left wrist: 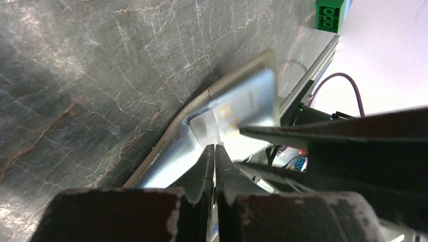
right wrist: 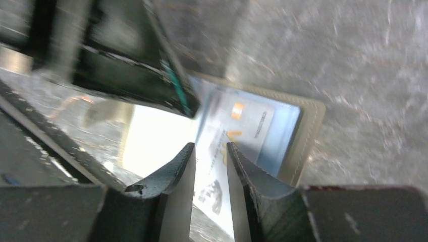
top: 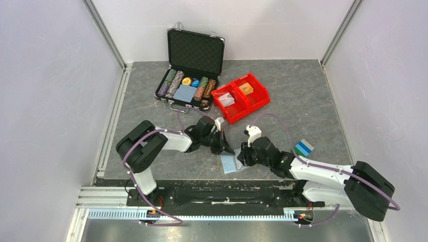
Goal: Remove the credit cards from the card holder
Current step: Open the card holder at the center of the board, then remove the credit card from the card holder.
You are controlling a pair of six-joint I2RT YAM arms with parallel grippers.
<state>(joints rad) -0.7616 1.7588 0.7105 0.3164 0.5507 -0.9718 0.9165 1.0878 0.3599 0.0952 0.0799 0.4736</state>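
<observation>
Top external: the left gripper [top: 224, 146], fingers pressed together, meets the far left edge of the open card holder [top: 231, 163], which lies flat on the table [top: 303, 101] near the arms. The right gripper [top: 243, 154] sits at the holder's right, fingers narrowly apart over a pale card [right wrist: 242, 126] inside; whether it pinches the card is unclear. Blue, green and white toy bricks [top: 303, 147] lie farther right.

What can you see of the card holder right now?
The card holder is a flat folding wallet lying open on the table. It has a grey-beige stitched border and a light blue inner panel, with a pale card bearing a gold chip tucked in it. The shut left gripper touches its panel; the right gripper hovers at the card with a narrow gap.
</observation>
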